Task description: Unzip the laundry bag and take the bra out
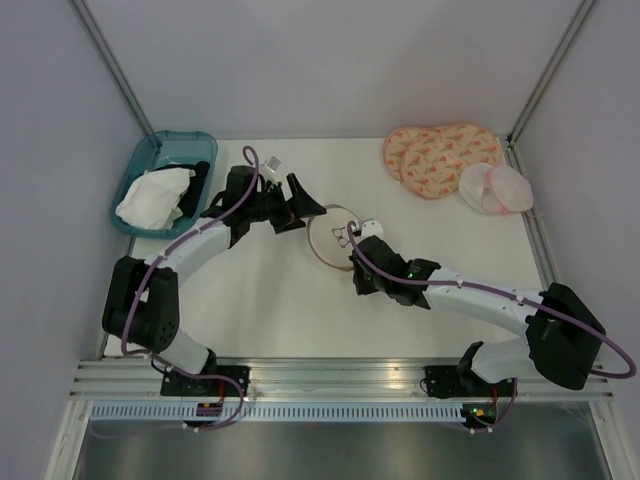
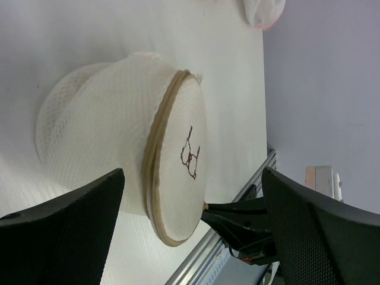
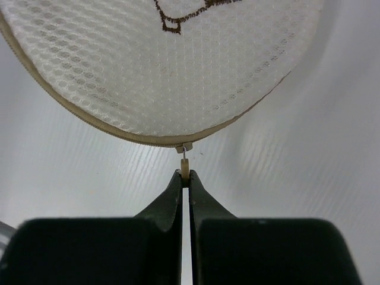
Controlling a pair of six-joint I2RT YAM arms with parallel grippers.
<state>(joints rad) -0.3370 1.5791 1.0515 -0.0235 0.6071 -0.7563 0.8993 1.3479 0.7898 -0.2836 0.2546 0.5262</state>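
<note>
The laundry bag (image 1: 328,238) is a cream-white mesh dome with a tan rim and a small bra icon, lying at the table's middle. Seen from the left wrist, the laundry bag (image 2: 119,130) stands on edge with its round face to the right. My left gripper (image 1: 303,207) (image 2: 193,178) is open, its wide fingers either side of the bag's near end and not touching it. My right gripper (image 3: 186,177) (image 1: 352,243) is shut on the zipper pull (image 3: 185,168), a small tan tab hanging from the rim of the laundry bag (image 3: 166,65). The zipper looks closed. The bra is hidden.
A teal basket (image 1: 143,158) at the back left holds a white cloth (image 1: 152,198) and a black cloth (image 1: 200,175). A pink-orange patterned pad (image 1: 440,155) and a pale pink mesh pair (image 1: 495,188) lie at the back right. A metal rail (image 1: 340,375) runs along the near edge.
</note>
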